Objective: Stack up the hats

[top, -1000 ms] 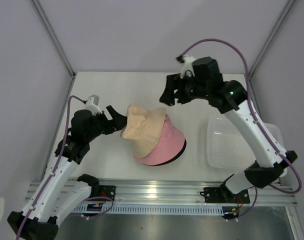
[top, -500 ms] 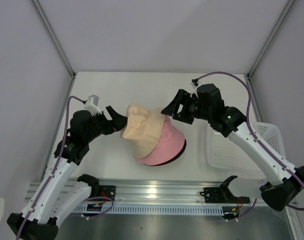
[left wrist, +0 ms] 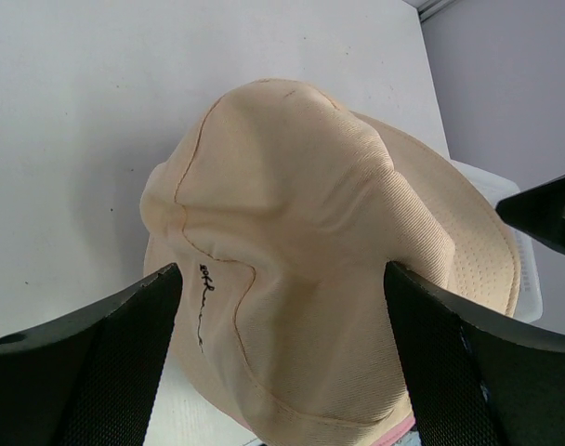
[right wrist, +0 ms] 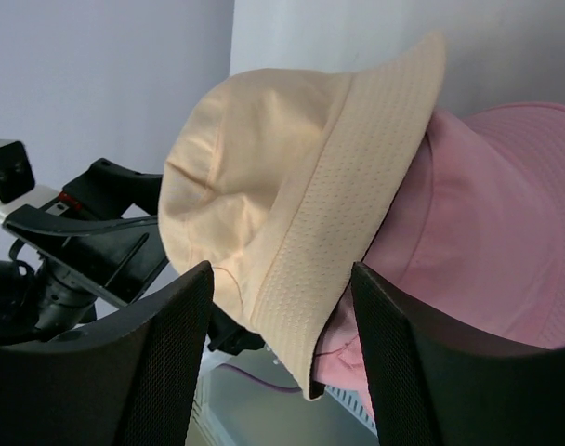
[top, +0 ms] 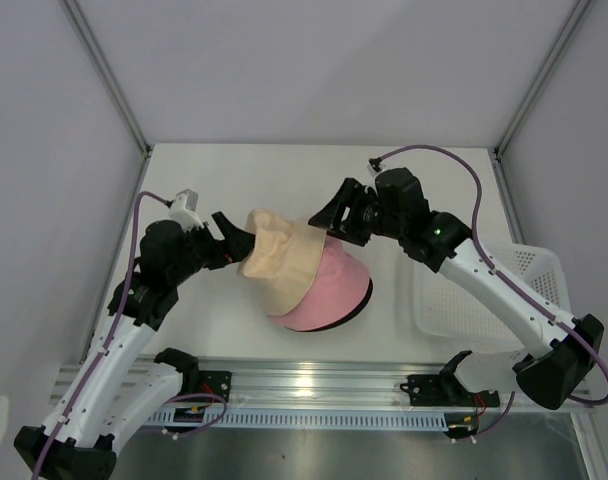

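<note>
The beige hat (top: 279, 255) lies tilted on top of the pink hat (top: 329, 285). Only a dark rim of the black hat (top: 364, 300) shows under the pink one. My left gripper (top: 234, 240) is open, its jaws wide on either side of the beige hat's crown (left wrist: 292, 232), close to the stitched mark (left wrist: 203, 302). My right gripper (top: 329, 215) is open at the back right of the stack. The beige brim (right wrist: 348, 223) hangs between its fingers, with the pink hat (right wrist: 487, 223) just beyond.
The white perforated basket (top: 484, 290) sits on the table to the right of the stack, under my right arm. The table's walls stand close on the left, back and right.
My right arm has swung down and left from the back right, and its open gripper has reached the beige hat's brim. The left arm and the hats have barely moved.
</note>
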